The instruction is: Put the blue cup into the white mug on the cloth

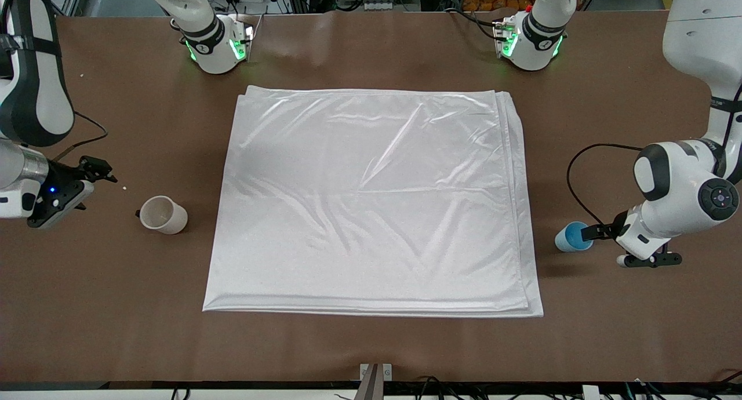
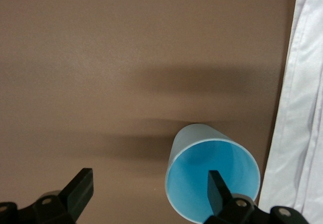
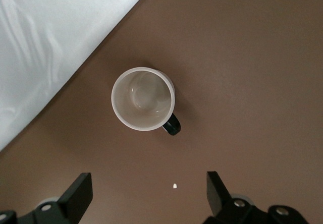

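From the front camera, the large shiny white satin-like cloth (image 1: 371, 203) lies nearest, folded in layers and spread on the brown table (image 1: 371, 342). The small light-blue handleless cup (image 1: 573, 236) stands on bare table just beside the cloth's edge toward the left arm's end. The left gripper (image 1: 603, 243) is low at the cup, jaws spread wide and holding nothing, one finger reaching over the rim. The small cream-white cylindrical mug (image 1: 163, 214) stands on bare table toward the right arm's end, off the cloth. The right gripper (image 1: 95, 177) hangs over the table near the mug, jaws wide and empty.

The left wrist view shows one finger over the cup's bright blue inside and the other outside, apart from the wall, with the cloth's edge just beside the cup.

The right wrist view looks down into the mug's beige interior, its dark handle toward the open fingers, with a white speck (image 3: 174, 186) on the table.

Both arms seem to be in the approach step. Next, the left jaws must close on the cup's wall, while the mug still needs moving onto the cloth.
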Available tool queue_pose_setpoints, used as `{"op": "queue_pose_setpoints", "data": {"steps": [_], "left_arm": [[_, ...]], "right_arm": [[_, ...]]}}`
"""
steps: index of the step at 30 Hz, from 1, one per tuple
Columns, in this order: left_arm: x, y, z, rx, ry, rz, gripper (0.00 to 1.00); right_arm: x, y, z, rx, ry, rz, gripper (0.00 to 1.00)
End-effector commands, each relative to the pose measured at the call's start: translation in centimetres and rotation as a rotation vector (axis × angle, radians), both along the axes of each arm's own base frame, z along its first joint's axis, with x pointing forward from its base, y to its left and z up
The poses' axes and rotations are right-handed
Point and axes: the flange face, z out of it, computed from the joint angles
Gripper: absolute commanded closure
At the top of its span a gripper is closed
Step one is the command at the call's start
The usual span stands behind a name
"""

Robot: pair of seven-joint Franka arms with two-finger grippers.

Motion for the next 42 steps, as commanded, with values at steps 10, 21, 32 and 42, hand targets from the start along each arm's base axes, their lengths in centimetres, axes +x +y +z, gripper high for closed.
{"op": "queue_pose_setpoints", "data": {"steps": [10,21,32,42], "left_arm": [[-1.6,-0.3,-2.5,-0.007,-0.039,-0.002,0.25],[-1.7,0.0,-3.2,-0.008,-0.037,-0.001,0.76],[-1.7,0.0,-3.2,-0.008,-0.036,-0.01,1.0],[-1.6,-0.2,-2.4,-0.006,-0.046,-0.018,1.0]], "right_arm": [[2.1,0.8,-4.3,-0.015,-0.037,0.443,0.0],[3.0,0.6,-8.6,-0.032,-0.051,0.7,0.0],[3.0,-1.5,-11.3,-0.024,-0.059,0.783,0.0],[0.9,-2.8,-14.6,-0.014,-0.074,0.821,0.0]]}}
